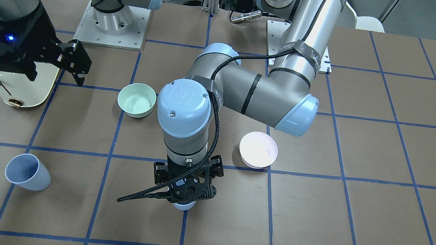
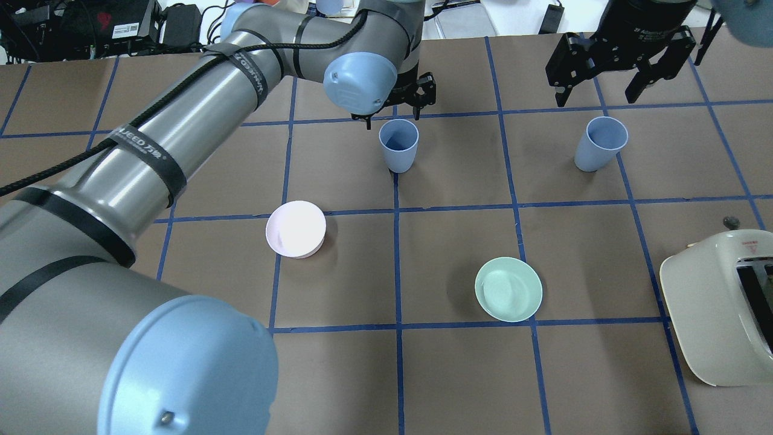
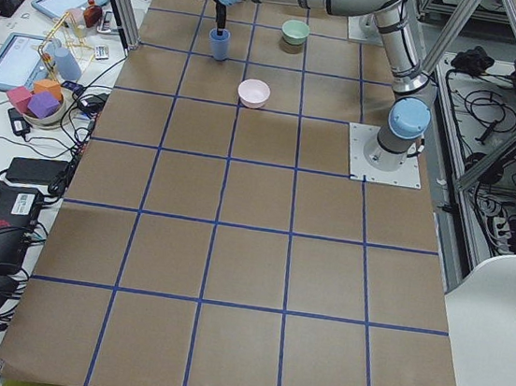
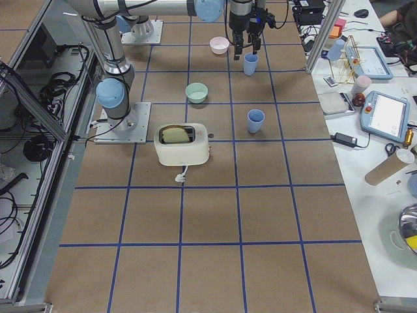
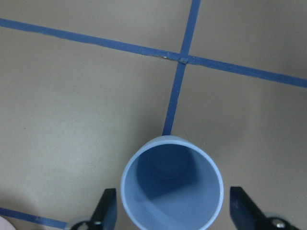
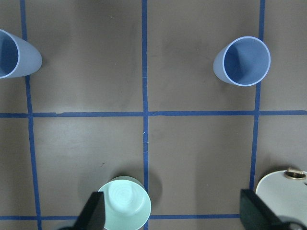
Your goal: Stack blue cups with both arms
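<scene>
First blue cup (image 2: 398,145), second blue cup (image 2: 599,144): matching smooth plastic, tapered, handleless, thin pale rims, both upright on tabletop (image 2: 459,374).

First sits on blue tape line, between spread jaws of left tool (image 5: 172,211), gap each side.

Second well apart, near right tool (image 2: 598,93); jaws wide, holding nothing.

One mint green bowl (image 2: 508,289), one pale pink bowl (image 2: 296,229), both round.

One glossy cream toaster (image 2: 718,314).

Tabletop matte brown, taped grid.

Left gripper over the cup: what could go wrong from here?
1. The left gripper is open, with little room either side of the cup. On the way down, a finger may clip its rim and tip it.
2. The other cup stands apart, near the open right gripper. Bringing the first cup across could crowd the two arms together.
</scene>
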Action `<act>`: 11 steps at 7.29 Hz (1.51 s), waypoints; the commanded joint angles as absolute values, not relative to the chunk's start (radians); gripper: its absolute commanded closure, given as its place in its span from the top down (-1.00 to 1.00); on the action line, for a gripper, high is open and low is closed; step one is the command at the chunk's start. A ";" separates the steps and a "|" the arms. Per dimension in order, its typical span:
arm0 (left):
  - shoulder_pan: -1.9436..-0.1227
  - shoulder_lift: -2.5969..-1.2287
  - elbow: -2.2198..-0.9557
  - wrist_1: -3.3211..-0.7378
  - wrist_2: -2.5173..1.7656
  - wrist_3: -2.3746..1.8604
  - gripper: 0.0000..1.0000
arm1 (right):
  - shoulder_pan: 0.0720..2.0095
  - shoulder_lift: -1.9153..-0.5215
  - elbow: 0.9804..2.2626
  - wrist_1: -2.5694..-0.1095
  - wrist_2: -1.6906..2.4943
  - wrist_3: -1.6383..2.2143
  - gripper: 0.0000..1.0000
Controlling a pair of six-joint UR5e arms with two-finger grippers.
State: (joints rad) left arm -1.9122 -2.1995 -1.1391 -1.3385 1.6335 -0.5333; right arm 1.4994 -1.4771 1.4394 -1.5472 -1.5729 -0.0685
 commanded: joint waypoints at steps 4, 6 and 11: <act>-1.720 -1.927 -1.150 -1.647 1.473 -0.061 1.00 | 1.280 -1.225 1.428 -1.780 -1.568 -0.181 1.00; -1.666 -1.826 -1.282 -1.638 1.492 -0.064 1.00 | 1.256 -1.125 1.445 -1.832 -1.566 -0.196 1.00; -1.623 -1.663 -1.490 -1.508 1.551 -0.064 1.00 | 1.227 -1.065 1.473 -1.838 -1.554 -0.193 0.43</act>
